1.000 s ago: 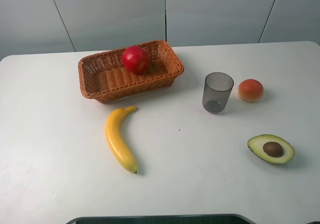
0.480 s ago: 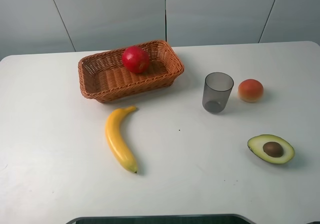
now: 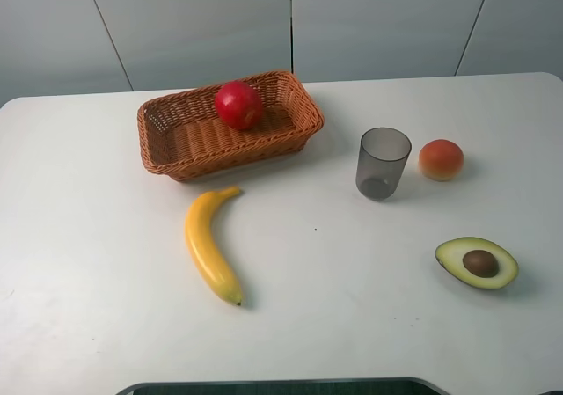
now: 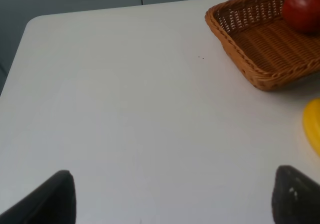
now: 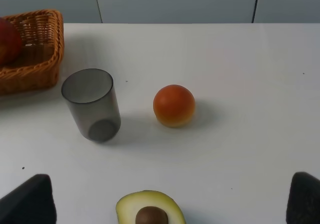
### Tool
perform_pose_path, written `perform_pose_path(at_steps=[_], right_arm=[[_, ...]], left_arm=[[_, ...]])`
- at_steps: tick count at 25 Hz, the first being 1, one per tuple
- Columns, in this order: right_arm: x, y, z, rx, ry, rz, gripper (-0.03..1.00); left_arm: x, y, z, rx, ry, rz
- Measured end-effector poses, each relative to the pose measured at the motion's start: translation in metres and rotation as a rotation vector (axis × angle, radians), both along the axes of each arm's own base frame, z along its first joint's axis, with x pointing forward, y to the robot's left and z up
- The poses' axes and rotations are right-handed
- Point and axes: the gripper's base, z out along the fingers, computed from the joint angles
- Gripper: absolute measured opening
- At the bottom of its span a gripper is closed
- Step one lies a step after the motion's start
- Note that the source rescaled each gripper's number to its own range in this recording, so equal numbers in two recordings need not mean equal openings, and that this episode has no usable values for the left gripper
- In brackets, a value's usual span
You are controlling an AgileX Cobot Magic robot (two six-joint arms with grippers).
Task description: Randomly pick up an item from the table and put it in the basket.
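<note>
Hanging back wide open and empty-handed, left gripper (image 4: pixel 170 196) with dark fingertips (image 4: pixel 52 196) spread far apart over bare table (image 3: pixel 88 237), nothing between them. Same deal for right gripper (image 5: pixel 172 199): spread wide, holding nothing, hovering near the avocado half (image 5: pixel 150 211), the grey cup (image 5: pixel 92 104) and the peach-like fruit (image 5: pixel 173 105). Neither gripper visible from up high, so both well clear of the work area.

Looking outward from the left one: basket (image 3: pixel 189 144) off toward the far side, apple (image 3: pixel 238 105) already sitting inside against its back wall. Roundish thing, so no real long axis to worry about. Left arm clearly nearer, but probably nothing left to grab, job looks done.
</note>
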Motion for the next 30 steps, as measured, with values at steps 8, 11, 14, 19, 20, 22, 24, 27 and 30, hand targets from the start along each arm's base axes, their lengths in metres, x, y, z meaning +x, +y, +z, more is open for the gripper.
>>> perform_pose_path(at_steps=[8, 11, 14, 19, 20, 22, 24, 27, 30], right_arm=[[0.0, 0.0, 0.0, 0.002, 0.0, -0.001, 1.0], [0.0, 0.0, 0.0, 0.002, 0.0, -0.001, 1.0], [0.0, 0.0, 0.0, 0.002, 0.0, -0.001, 1.0], [0.0, 0.0, 0.0, 0.002, 0.0, -0.001, 1.0], [0.0, 0.0, 0.0, 0.002, 0.0, -0.001, 1.0], [0.0, 0.0, 0.0, 0.002, 0.0, -0.001, 1.0], [0.0, 0.0, 0.0, 0.002, 0.0, -0.001, 1.0], [0.0, 0.0, 0.0, 0.002, 0.0, -0.001, 1.0], [0.0, 0.0, 0.0, 0.002, 0.0, -0.001, 1.0]], left_arm=[[0.0, 0.0, 0.0, -0.002, 0.0, 0.001], [0.0, 0.0, 0.0, -0.002, 0.0, 0.001], [0.0, 0.0, 0.0, -0.002, 0.0, 0.001], [0.0, 0.0, 0.0, -0.002, 0.0, 0.001], [0.0, 0.0, 0.0, -0.002, 0.0, 0.001], [0.0, 0.0, 0.0, -0.002, 0.0, 0.001], [0.0, 0.0, 0.0, -0.002, 0.0, 0.001], [0.0, 0.0, 0.0, -0.002, 0.0, 0.001], [0.0, 0.0, 0.0, -0.002, 0.0, 0.001]])
